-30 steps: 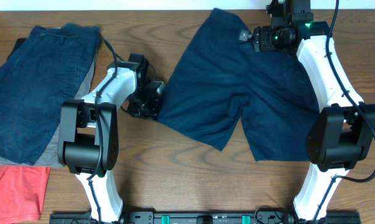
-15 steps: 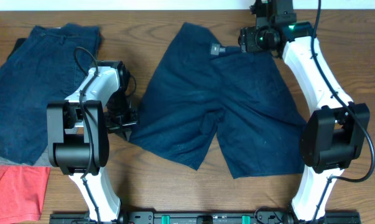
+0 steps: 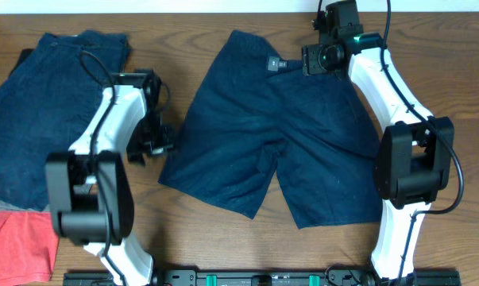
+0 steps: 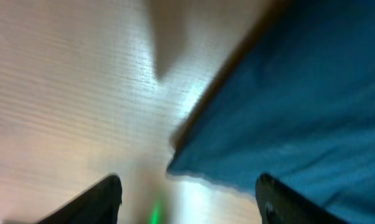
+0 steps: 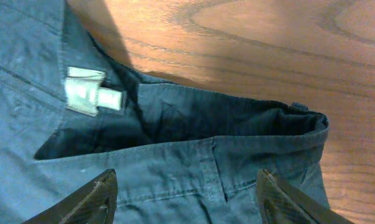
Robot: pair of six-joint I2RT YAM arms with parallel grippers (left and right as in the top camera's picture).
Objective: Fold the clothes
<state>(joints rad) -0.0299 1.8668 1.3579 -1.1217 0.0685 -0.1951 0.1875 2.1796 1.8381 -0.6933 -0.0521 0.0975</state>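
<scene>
The clothes, dark navy shorts [image 3: 271, 143], lie spread flat mid-table, waistband at the far side and both legs toward the near edge. My left gripper [image 3: 161, 144] sits just off the left leg's outer edge, open and holding nothing. In the left wrist view, which is blurred, the gripper [image 4: 190, 208] frames bare wood, and the cloth's corner [image 4: 193, 158] lies just beyond the fingers. My right gripper [image 3: 296, 62] hovers open over the waistband. The right wrist view shows its fingers [image 5: 94, 199] wide apart above the waistband [image 5: 199, 155], with a pale label [image 5: 87, 93] inside the shorts.
Faded denim-blue shorts [image 3: 48, 103] lie at the far left over a grey cloth. A coral-red garment [image 3: 17, 246] lies at the near left corner. The table's far edge runs just behind the waistband.
The shorts were dragged to the left. My left gripper, which was shut on the left leg's edge, has opened and let it go. The right gripper moved left with the waistband, staying open.
</scene>
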